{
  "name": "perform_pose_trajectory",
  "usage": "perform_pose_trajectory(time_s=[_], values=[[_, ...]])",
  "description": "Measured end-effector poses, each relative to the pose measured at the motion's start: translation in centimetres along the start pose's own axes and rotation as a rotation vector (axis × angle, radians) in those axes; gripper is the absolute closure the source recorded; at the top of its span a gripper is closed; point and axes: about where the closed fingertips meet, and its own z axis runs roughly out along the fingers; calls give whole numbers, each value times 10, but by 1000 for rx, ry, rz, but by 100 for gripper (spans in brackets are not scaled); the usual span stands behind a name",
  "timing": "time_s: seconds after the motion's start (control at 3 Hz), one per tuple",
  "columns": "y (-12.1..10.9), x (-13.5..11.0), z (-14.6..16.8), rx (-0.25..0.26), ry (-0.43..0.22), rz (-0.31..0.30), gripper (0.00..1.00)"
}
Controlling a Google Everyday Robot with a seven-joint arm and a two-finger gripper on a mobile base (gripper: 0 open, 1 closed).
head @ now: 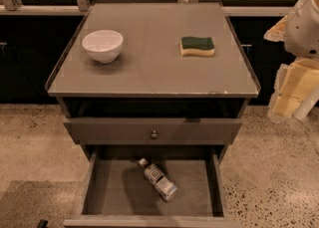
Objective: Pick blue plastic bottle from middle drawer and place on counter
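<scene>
Your claw (pixel 289 103) hangs just off the worktop's right edge, near the front right corner, above the speckled floor (pixel 279 182). You cannot tell from here whether it is open or closed. On the worktop (pixel 149 70) you have one green-and-yellow sponge (pixel 197 46) toward the right edge and one white bowl (pixel 102 45) toward the left edge, well apart. Below the front edge sits one shut drawer front (pixel 204 131) with one round knob (pixel 154 134). Under that, the one middle drawer (pixel 112 192) stands pulled out. The single blue plastic bottle (pixel 158 180) lies in it on its side at a slant. The bottle is clear, with a white cap pointing back-left and a white label with dark print.
</scene>
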Motion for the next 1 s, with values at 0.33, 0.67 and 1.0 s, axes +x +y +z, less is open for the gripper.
perform_pose_trajectory(time_s=[0.33,0.67,1.0], values=[[0,0,0,0,0,0,0],[2,-1,2,16,-27,-1,0],[27,1,35,-10,-127,4,0]])
